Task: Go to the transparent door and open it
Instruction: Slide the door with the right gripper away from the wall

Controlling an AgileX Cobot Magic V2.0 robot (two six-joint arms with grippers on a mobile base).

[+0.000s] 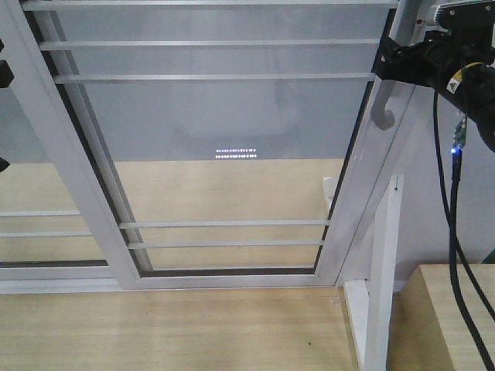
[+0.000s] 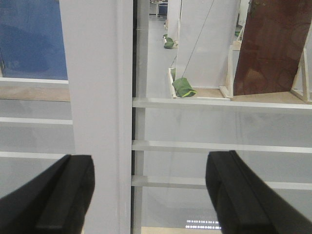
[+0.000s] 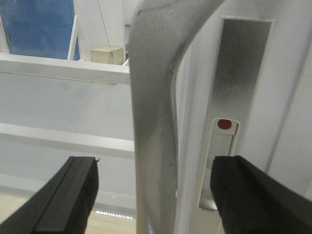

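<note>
The transparent door is a white-framed glass panel with thin horizontal bars, filling the front view. Its curved light-grey handle runs down the right stile. In the right wrist view the handle stands upright between the two black fingers of my right gripper, which is open and not touching it. My right arm reaches in from the top right at handle height. My left gripper is open too, facing a white stile and the glass, holding nothing.
A lock plate with a red dot sits beside the handle. A second glass panel overlaps on the left. A white post, a wooden box and black cables stand at the right. Beyond the glass is a brown panel.
</note>
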